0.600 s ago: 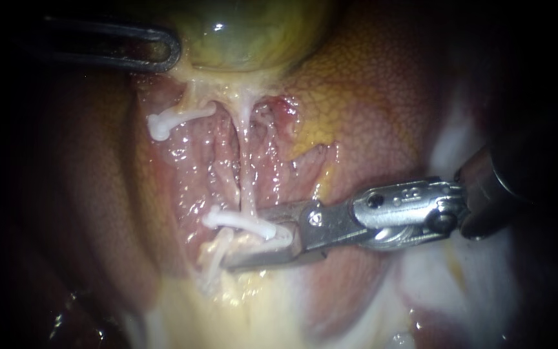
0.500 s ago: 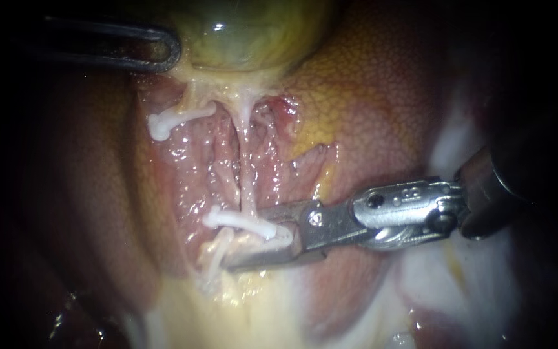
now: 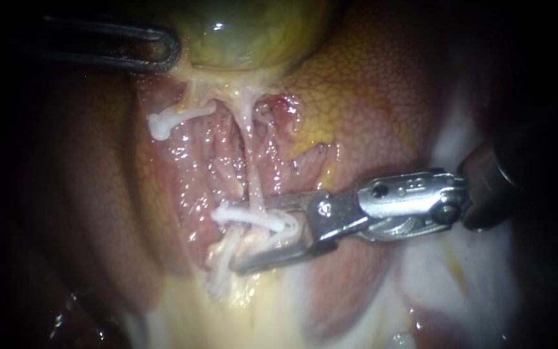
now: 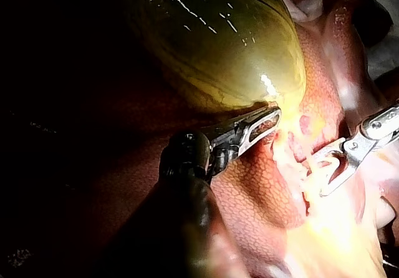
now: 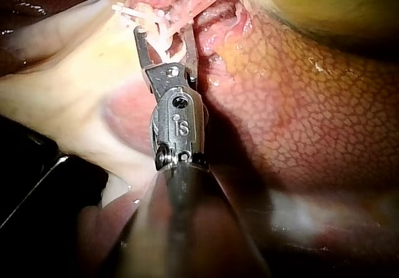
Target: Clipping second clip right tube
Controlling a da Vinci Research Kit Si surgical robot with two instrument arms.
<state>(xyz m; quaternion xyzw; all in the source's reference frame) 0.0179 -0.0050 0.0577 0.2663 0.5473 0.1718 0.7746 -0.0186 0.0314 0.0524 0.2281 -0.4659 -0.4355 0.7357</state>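
Observation:
The right tube point(image 3: 251, 169) runs down from the green gallbladder point(image 3: 253, 32) over raw liver bed. A white clip point(image 3: 253, 220) sits across its lower end. My right instrument point(image 3: 253, 236) comes in from the right with its jaws open, one above and one below that clip; it also shows in the right wrist view point(image 5: 165, 41) and the left wrist view point(image 4: 324, 169). Another white clip point(image 3: 166, 123) sits on the left tube. My left instrument point(image 3: 163, 48) is shut on the gallbladder's lower edge point(image 4: 262, 125).
Mottled liver point(image 3: 369, 97) rises to the right of the dissected bed. Pale yellow fatty tissue point(image 3: 227, 310) lies below the clips, with loose pale strands point(image 3: 224, 258) just under the right instrument's lower jaw. White tissue point(image 3: 447, 271) lies under the right shaft.
My right instrument's jaws have spread wider and drawn slightly to the right. The clip and the lower end of the right tube shifted a little right with them. The left instrument has held still.

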